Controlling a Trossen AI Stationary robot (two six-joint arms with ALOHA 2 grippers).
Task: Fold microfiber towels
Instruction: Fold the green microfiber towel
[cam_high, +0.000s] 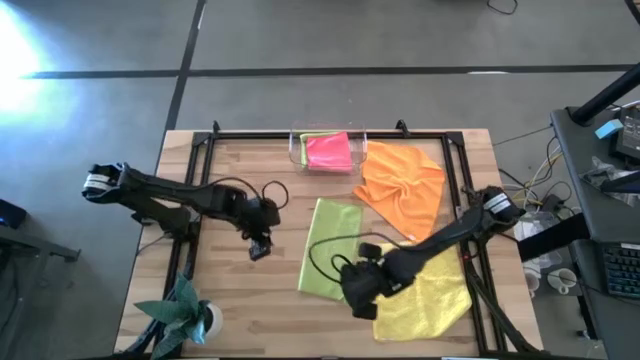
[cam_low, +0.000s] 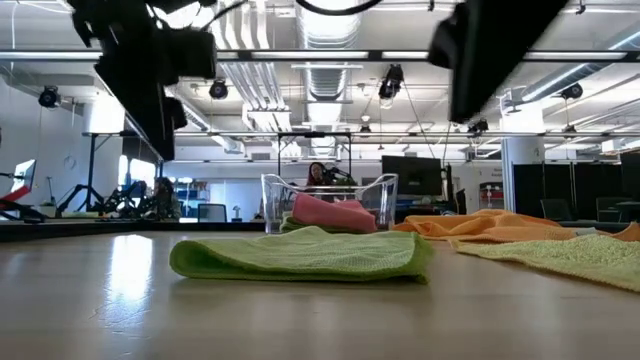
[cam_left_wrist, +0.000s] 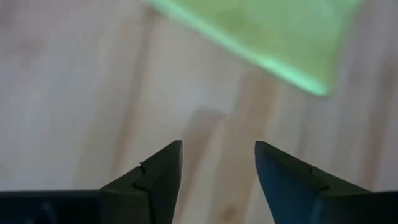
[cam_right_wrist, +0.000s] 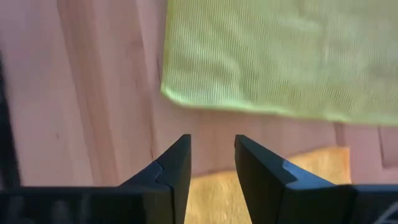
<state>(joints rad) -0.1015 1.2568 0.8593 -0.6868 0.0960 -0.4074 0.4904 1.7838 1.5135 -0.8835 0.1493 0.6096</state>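
While both arms hang above the wooden table (cam_high: 250, 290), neither one is gripping anything. Using the folded lime green towel (cam_high: 330, 262) as the landmark: the left gripper (cam_high: 260, 250) sits just off its left edge, jaws apart and empty over bare wood. The right gripper (cam_high: 358, 292) hovers by its lower right corner, jaws parted a little with nothing between them, right where the yellow towel (cam_high: 430, 295) starts. That yellow one lies spread out flat to the right of the green. The orange towel (cam_high: 402, 188) sits crumpled up and to the right of it. Straight behind the green towel there's a clear tray (cam_high: 300, 150) holding the folded pink towel (cam_high: 328, 151), with some more green under the pink.
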